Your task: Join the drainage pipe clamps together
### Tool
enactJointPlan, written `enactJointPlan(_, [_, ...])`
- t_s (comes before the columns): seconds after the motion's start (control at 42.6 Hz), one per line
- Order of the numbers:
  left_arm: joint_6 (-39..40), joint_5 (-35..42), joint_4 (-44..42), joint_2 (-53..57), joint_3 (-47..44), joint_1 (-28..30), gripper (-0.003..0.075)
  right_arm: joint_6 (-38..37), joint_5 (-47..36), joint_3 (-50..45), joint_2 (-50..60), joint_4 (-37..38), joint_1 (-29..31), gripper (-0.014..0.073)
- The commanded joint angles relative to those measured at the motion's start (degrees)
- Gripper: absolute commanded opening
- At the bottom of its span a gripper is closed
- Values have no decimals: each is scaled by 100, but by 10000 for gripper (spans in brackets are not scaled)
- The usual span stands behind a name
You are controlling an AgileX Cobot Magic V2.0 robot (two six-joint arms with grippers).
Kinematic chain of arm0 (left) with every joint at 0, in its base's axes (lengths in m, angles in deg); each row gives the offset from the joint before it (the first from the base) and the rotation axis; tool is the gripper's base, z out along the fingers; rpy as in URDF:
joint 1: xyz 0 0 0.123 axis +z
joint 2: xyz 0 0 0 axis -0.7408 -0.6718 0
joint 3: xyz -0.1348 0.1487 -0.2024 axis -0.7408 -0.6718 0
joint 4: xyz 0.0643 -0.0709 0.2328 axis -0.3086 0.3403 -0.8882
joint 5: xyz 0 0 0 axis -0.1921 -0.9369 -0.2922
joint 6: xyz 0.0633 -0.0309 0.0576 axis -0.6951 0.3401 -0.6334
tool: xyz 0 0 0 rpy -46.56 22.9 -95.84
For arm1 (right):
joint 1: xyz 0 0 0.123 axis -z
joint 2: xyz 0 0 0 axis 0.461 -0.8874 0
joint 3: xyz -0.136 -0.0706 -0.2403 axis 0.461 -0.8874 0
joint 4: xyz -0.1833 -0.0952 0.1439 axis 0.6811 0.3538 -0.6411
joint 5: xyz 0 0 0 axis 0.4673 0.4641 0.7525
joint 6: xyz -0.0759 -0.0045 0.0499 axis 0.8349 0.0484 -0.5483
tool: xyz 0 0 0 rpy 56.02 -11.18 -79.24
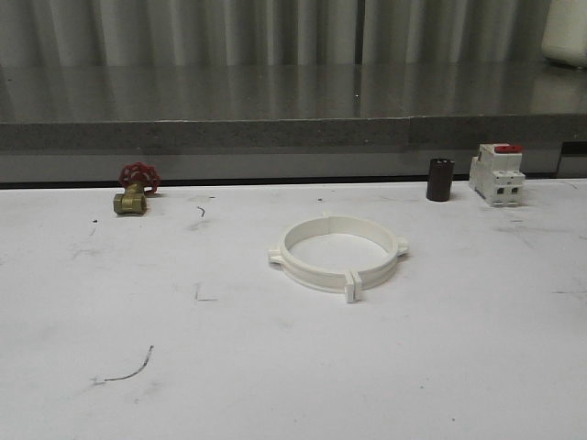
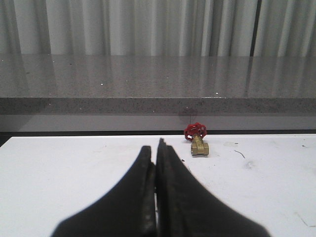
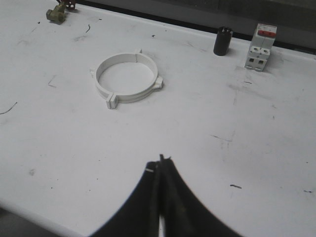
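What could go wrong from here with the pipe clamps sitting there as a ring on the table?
The drainage pipe clamps lie as a closed ring, untouched; whether the seams are truly latched cannot be told, so a nudge might split them. Both the left gripper and right gripper are shut and would need opening first. A wide sweep could knock the black cylinder or circuit breaker.

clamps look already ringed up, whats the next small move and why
Probably none on the clamps: the two halves already form a closed ring flat on the table, tabs meeting at the front. Both grippers, left and right, are shut, empty and clear, so I'd just hold them back.
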Motion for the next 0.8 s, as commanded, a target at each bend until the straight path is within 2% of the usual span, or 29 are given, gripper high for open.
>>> enactJointPlan(0.0, [60,473,9,57,-132,-55,-20,27,-934,-83,94,26,178,-69])
enactJointPlan(0.235, [60,473,9,57,-132,-55,-20,27,-2886,-1250,979,-33,916,-69])
enactJointPlan(0.399, [60,473,9,57,-132,-55,-20,27,-3537,-2073,1799,-57,1330,-69])
enactJointPlan(0.681, [60,473,9,57,-132,-55,-20,27,-4754,-2893,1812,-57,1330,-69])
enactJointPlan(0.775, [60,473,9,57,-132,-55,-20,27,-4755,-2873,1812,-57,1336,-69])
